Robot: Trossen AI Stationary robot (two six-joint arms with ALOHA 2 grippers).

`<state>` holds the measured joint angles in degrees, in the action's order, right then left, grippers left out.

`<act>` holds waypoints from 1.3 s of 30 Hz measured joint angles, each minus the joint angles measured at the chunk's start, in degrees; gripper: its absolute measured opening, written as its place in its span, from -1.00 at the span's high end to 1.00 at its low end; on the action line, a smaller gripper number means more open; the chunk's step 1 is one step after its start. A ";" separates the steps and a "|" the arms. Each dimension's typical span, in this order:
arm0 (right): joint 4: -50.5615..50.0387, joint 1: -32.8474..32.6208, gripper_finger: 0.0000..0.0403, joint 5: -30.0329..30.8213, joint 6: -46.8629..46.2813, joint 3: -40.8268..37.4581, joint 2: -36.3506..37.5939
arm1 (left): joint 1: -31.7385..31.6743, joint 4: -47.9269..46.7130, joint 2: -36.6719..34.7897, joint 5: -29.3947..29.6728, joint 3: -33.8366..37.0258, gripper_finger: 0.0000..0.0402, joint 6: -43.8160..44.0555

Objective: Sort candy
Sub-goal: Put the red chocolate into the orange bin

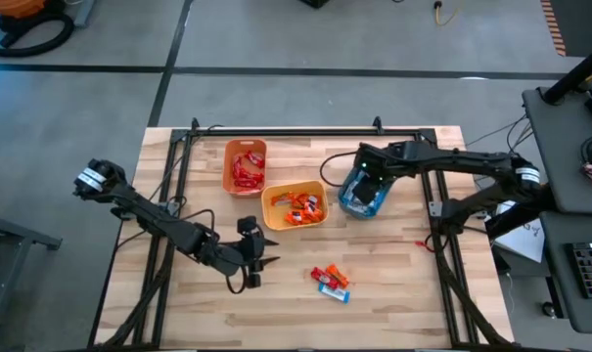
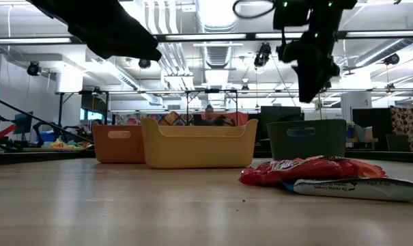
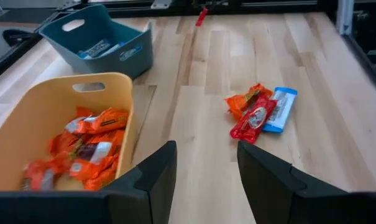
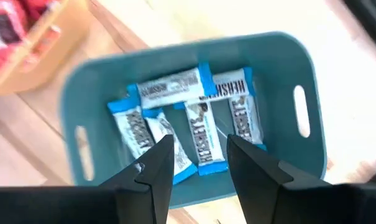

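Leftover candy [image 1: 329,280] on the table [image 1: 403,293], just right of the spread, empty left end effector [image 1: 257,262], well apart from the spread right end effector [image 1: 372,188] over the teal bin [image 1: 346,198].

Two slim black robot arms built from jointed segments, each with a silver-white band near its far joint. Thin black cables run along them. The left pincer [image 1: 259,260] and right pincer [image 1: 371,184] each have two chunky, angular matte-black fingers [image 3: 151,180].

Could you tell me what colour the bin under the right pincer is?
Teal bin, seen best in the right wrist view.
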<state>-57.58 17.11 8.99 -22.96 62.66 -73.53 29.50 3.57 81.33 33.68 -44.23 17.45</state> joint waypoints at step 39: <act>16.41 -41.99 0.30 4.75 -10.23 -1.43 6.71 | -1.13 8.36 35.51 -4.88 -23.20 0.19 -21.44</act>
<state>-41.17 -24.88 13.74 -33.19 61.24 -66.83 28.38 11.92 116.84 28.80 -67.42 -3.99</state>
